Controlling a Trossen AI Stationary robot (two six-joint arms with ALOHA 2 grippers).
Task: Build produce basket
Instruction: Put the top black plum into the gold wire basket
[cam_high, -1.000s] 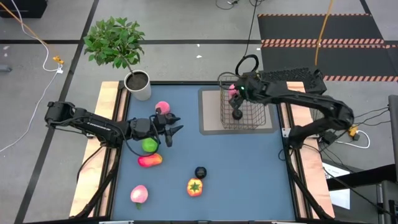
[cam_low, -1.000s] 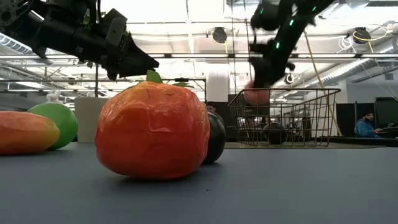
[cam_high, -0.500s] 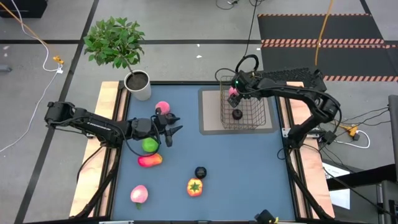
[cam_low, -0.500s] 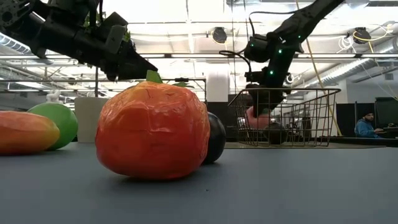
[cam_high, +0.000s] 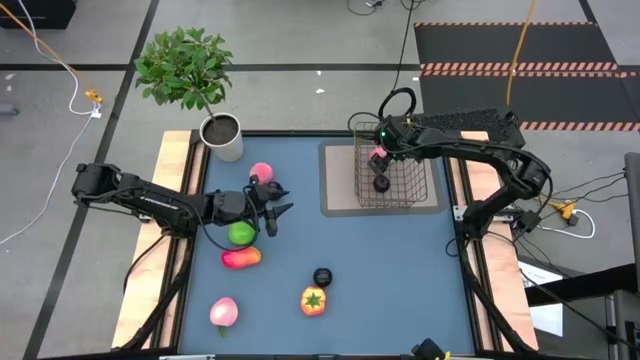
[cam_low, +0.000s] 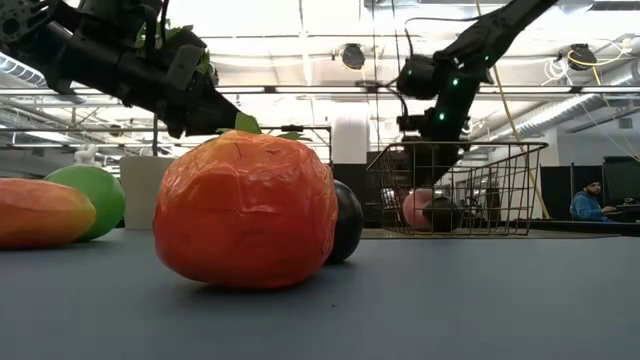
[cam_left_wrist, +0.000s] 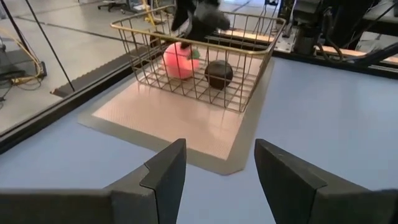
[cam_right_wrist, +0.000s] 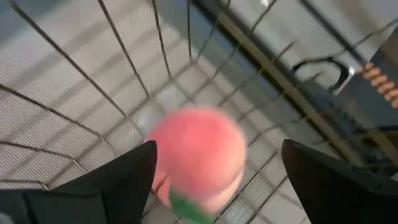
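The wire basket (cam_high: 392, 180) stands on a tan mat at the table's far right. A pink peach (cam_low: 415, 208) and a dark ball (cam_low: 441, 213) lie on its floor; both also show in the left wrist view (cam_left_wrist: 180, 60). My right gripper (cam_right_wrist: 214, 180) is open above the peach (cam_right_wrist: 199, 155), over the basket's far left corner (cam_high: 381, 142), and touches nothing. My left gripper (cam_high: 280, 203) is open and empty at the table's middle left, in the air beside a green apple (cam_high: 240, 233). Its fingers (cam_left_wrist: 165, 171) point toward the basket.
On the table lie a pink peach (cam_high: 261, 173), a red-orange piece (cam_high: 241, 257), a dark ball (cam_high: 322, 276), an orange pepper (cam_high: 314, 300) and another pink peach (cam_high: 224, 312). A white pot with a leafy plant (cam_high: 222, 135) stands at the far left corner.
My right gripper has carried the pink peach from above the basket's rim down into the basket. The peach has then dropped from it and now lies on the basket floor beside the dark ball, clear of the fingers.
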